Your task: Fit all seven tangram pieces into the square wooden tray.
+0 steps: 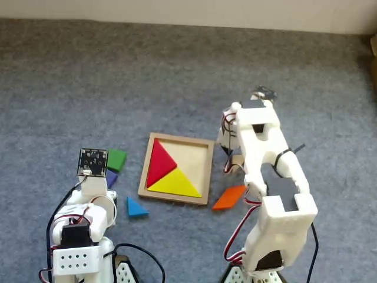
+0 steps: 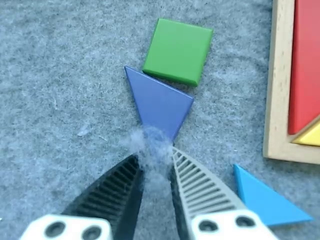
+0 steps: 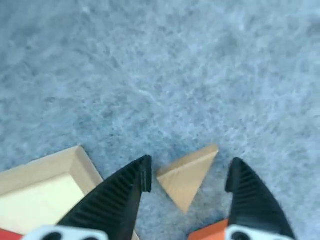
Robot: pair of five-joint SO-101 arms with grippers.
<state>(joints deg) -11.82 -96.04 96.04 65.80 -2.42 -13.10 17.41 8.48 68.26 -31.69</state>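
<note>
The square wooden tray (image 1: 203,171) holds a red triangle (image 1: 159,162) and a yellow triangle (image 1: 174,184). In the left wrist view my left gripper (image 2: 156,159) is open by a narrow gap. Its tips stand on either side of a corner of the dark blue triangle (image 2: 160,102), which touches the green square (image 2: 179,50). A light blue triangle (image 2: 260,195) lies beside it. My right gripper (image 3: 190,172) is wide open over the carpet next to the tray corner (image 3: 75,160), with a small wood-coloured triangle (image 3: 187,177) between its fingers. An orange parallelogram (image 1: 228,197) lies by the tray's near right corner.
Grey carpet covers the table. The left arm's base (image 1: 76,247) and the right arm's base (image 1: 277,236) stand at the near edge. Open carpet stretches beyond the tray toward the far side.
</note>
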